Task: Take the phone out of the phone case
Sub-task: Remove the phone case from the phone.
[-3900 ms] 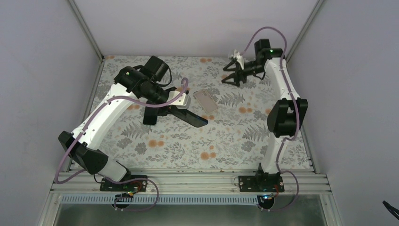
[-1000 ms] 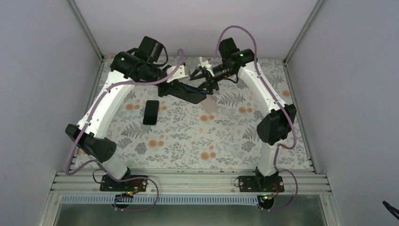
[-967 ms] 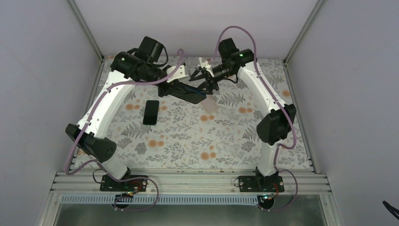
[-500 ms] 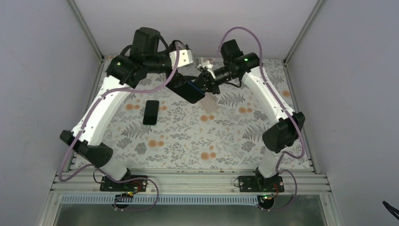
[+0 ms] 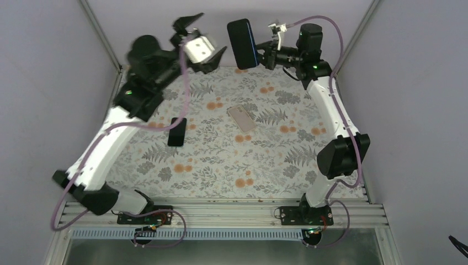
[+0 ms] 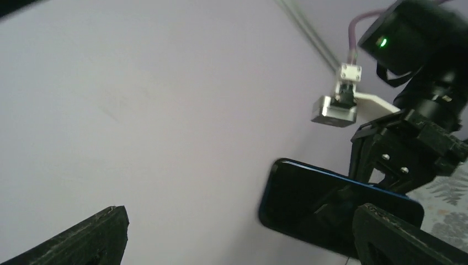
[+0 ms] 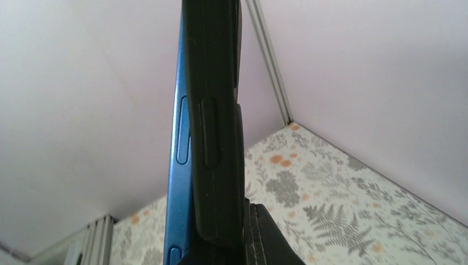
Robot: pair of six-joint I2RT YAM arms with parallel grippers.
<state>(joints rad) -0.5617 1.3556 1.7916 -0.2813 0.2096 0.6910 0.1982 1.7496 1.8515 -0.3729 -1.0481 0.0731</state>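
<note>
**A:** What is the right gripper [image 5: 262,52] doing?

**B:** Its jaws are pressing together on the black case [image 5: 242,36], which is carrying the blue phone [image 7: 175,165] inside it. The arm is holding the pair high above the floral table [image 5: 221,165], close to the rear wall. I'd guess that is giving the other arm free room around the edges.

**A:** And the left gripper [image 5: 208,34]?

**B:** It is hanging just beside the case with its fingers [image 6: 83,237] spread wide, gripping nothing. It is probably lining up for a fresh hold.

**A:** Is the phone coming out?

**B:** In the right wrist view the blue edge is showing alongside the black rim on one long side, so that side may be peeling loose. The phone is sitting in the case, though, so the separation isn't done yet.

**A:** Anything lying below?

**B:** A black handset [image 5: 176,131] and a pinkish slab [image 5: 242,118] are lying flat on the table, well apart from both grippers. I can't tell whether the slab is a phone or a case.
</note>
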